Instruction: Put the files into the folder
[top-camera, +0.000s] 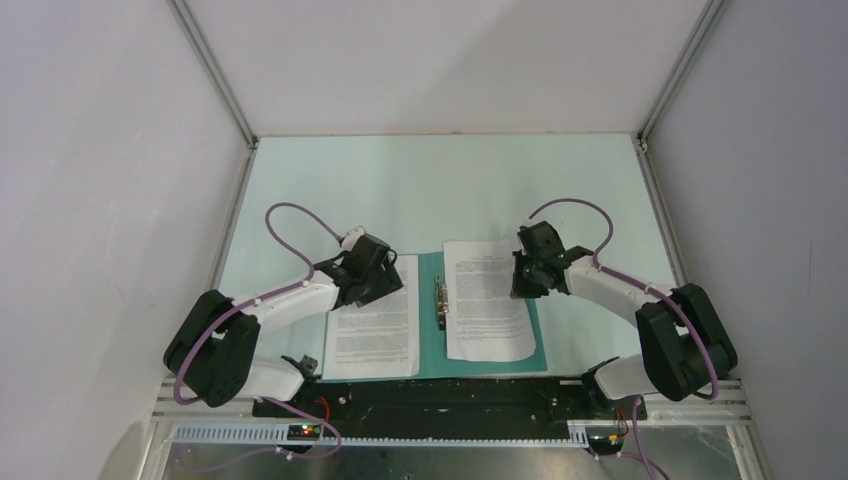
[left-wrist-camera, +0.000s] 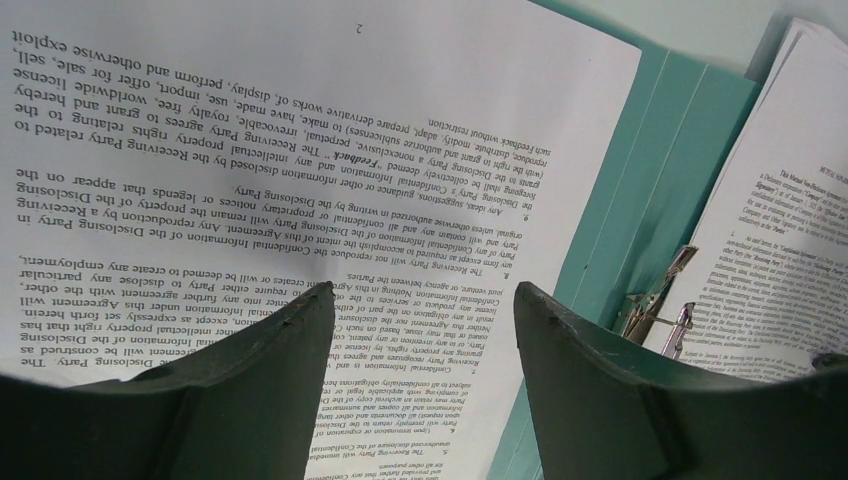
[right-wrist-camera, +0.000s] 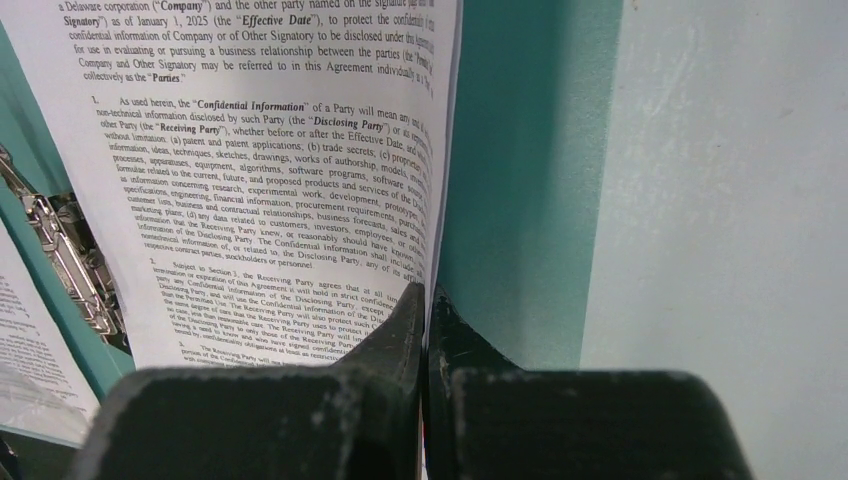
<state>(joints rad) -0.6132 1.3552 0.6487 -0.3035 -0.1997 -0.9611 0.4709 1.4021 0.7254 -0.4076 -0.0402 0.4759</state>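
The teal folder (top-camera: 430, 350) lies open on the table, its metal clip (top-camera: 440, 300) at the spine. One printed file sheet (top-camera: 372, 330) lies on the left cover, the other (top-camera: 485, 300) on the right cover. My left gripper (top-camera: 368, 282) is open and empty just above the left sheet (left-wrist-camera: 300, 130), fingers astride its text, near the inner edge (left-wrist-camera: 422, 290). My right gripper (top-camera: 525, 275) is shut on the right sheet's outer edge (right-wrist-camera: 270, 150), which stands slightly lifted off the folder cover (right-wrist-camera: 530, 150); the fingertips meet on the paper (right-wrist-camera: 427, 295).
The pale mint tabletop (right-wrist-camera: 720, 200) runs to the right of the folder. White walls close in the table on three sides. The clip (left-wrist-camera: 665, 310) stands open between the two sheets. A black base rail (top-camera: 440, 395) runs along the near edge.
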